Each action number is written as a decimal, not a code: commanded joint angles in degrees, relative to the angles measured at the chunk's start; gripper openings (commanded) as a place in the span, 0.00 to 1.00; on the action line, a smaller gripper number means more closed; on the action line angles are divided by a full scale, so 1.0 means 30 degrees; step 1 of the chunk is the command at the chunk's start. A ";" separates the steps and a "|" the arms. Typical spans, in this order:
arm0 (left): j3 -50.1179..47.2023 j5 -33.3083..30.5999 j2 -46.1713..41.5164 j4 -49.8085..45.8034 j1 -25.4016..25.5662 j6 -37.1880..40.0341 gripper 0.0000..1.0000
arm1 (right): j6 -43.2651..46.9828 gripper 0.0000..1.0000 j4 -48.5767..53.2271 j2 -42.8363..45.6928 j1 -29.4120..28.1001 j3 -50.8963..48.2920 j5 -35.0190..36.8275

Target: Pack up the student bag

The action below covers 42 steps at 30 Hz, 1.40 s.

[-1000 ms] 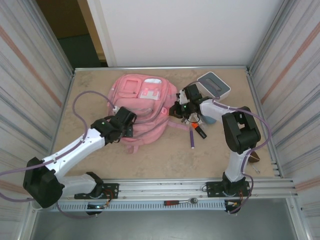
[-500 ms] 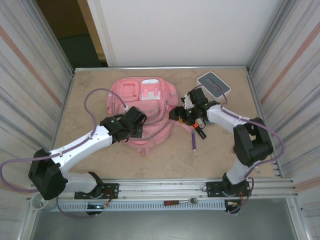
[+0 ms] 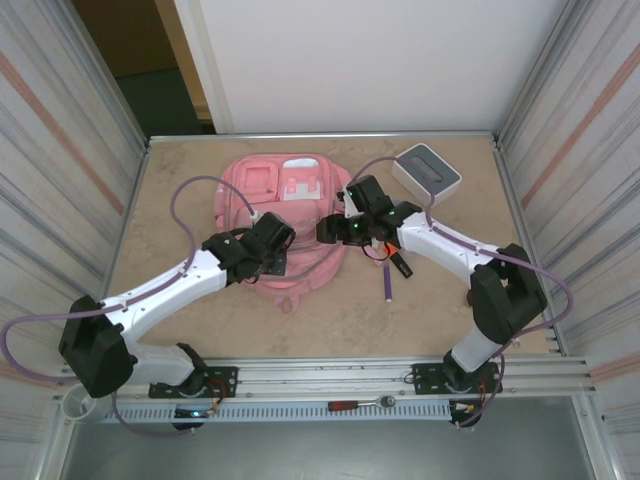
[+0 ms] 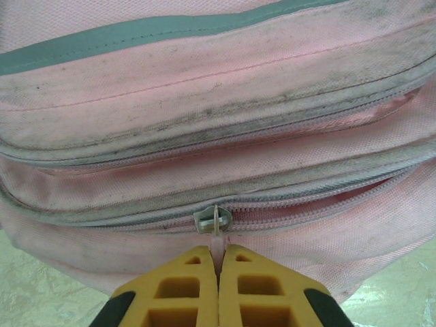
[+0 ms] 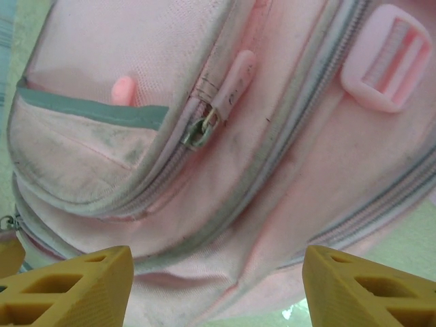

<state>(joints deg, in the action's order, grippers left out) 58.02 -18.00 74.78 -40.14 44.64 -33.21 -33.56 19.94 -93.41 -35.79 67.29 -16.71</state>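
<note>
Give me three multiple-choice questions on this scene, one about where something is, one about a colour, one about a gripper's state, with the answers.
1. Where is the box relative to the bag?
A. On top of it
B. To its right, nearer the far wall
C. In front of it, by the arm bases

2. What colour is the pen lying right of the bag?
A. Green
B. Purple
C. Yellow

3. What state is the left gripper in?
A. Open, holding nothing
B. Shut on the pen
C. Shut on the zipper pull

Answers:
1 B: the top view shows it apart from the bag, at its right.
2 B: its barrel is purple.
3 C: the left wrist view shows the fingers closed with the pull between them.
</note>
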 commanded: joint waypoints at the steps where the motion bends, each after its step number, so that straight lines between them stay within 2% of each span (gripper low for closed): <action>1: -0.0062 -0.0563 -0.0157 0.1017 0.0097 -0.0150 0.00 | -0.1431 0.62 -0.0134 -0.0723 0.0236 0.0655 -0.0065; 8: -0.0172 -0.0709 -0.0176 0.1046 0.0142 -0.0043 0.00 | -0.3085 0.45 -0.1477 -0.2471 0.0300 0.1239 -0.1498; 12: -0.0322 -0.0767 -0.0113 0.1103 0.0134 -0.0088 0.00 | -0.3486 0.41 -0.2002 -0.2895 0.0274 0.1287 -0.1885; 14: -0.0355 -0.0847 -0.0084 0.1134 0.0139 -0.0065 0.00 | -0.3449 0.30 -0.2044 -0.2965 0.0373 0.1331 -0.1798; 16: -0.0385 -0.1172 -0.0099 0.0931 0.0131 -0.0040 0.00 | -0.3352 0.15 -0.1884 -0.2866 0.0628 0.1266 -0.1460; 19: -0.0492 -0.1965 -0.0312 0.0401 0.0061 -0.0042 0.00 | -0.3089 0.02 -0.1784 -0.2494 0.1359 0.0866 -0.1453; 20: -0.0570 -0.2119 -0.0416 0.0292 -0.0018 -0.0039 0.00 | -0.3010 0.00 -0.1783 -0.2322 0.1644 0.0701 -0.1508; 25: -0.1571 -0.2426 -0.1150 -0.0147 -0.1161 -0.0038 0.00 | -0.1790 0.00 -0.1532 -0.1740 0.2993 0.0452 -0.2956; 31: -0.2113 -0.3199 -0.1966 -0.1109 -0.2140 -0.0267 0.00 | -0.0005 0.00 -0.0278 -0.3405 0.3989 0.2493 -0.5624; 36: -0.2142 -0.2391 -0.2484 -0.1227 -0.2049 -0.0202 0.00 | 0.1994 0.00 0.1511 -0.5231 0.4078 0.5466 -0.6000; 39: -0.1960 -0.2049 -0.2486 -0.1064 -0.1591 -0.0125 0.00 | 0.3392 0.00 0.3019 -0.5945 0.4351 0.6943 -0.5344; 42: -0.1991 -0.1088 -0.2624 -0.0222 -0.1492 0.0195 0.00 | 0.4618 0.04 0.3724 -0.5649 0.4628 0.7221 -0.4589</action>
<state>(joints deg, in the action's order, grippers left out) 51.92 -21.56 69.01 -40.14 39.99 -33.17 -26.70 27.99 -111.22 -23.94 86.39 -33.67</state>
